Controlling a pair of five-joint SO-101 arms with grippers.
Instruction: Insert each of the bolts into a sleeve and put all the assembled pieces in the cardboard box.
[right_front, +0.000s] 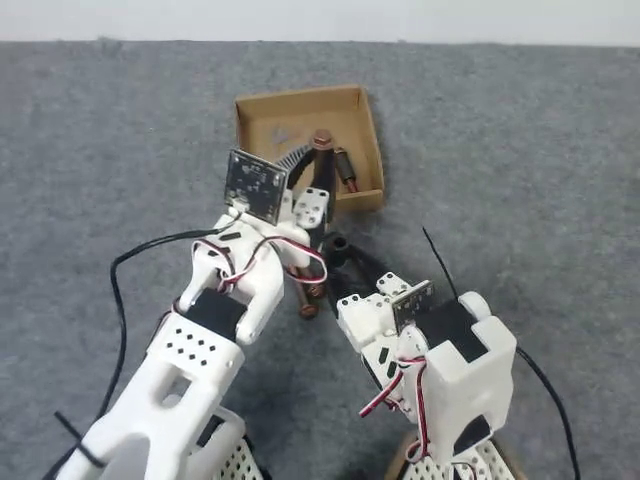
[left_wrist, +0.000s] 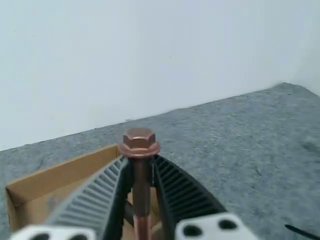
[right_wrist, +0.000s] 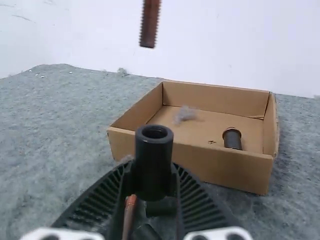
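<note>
Left gripper (left_wrist: 140, 162) clamps a bolt (left_wrist: 139, 142) (shank partly hidden by fingers); right gripper (right_wrist: 151, 170) clamps a sleeve (right_wrist: 153, 150), cardboard box (right_wrist: 200, 165) at twelve o'clock.

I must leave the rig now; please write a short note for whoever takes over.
Left hand: shut on a bolt, head up.
Right hand: shut on a sleeve, upright, near the cardboard box.
The bolt tip hangs above the sleeve, not yet in.
Done: one piece lies in the box.
To do: insert this bolt and box it; a loose bolt lies on the carpet.
</note>
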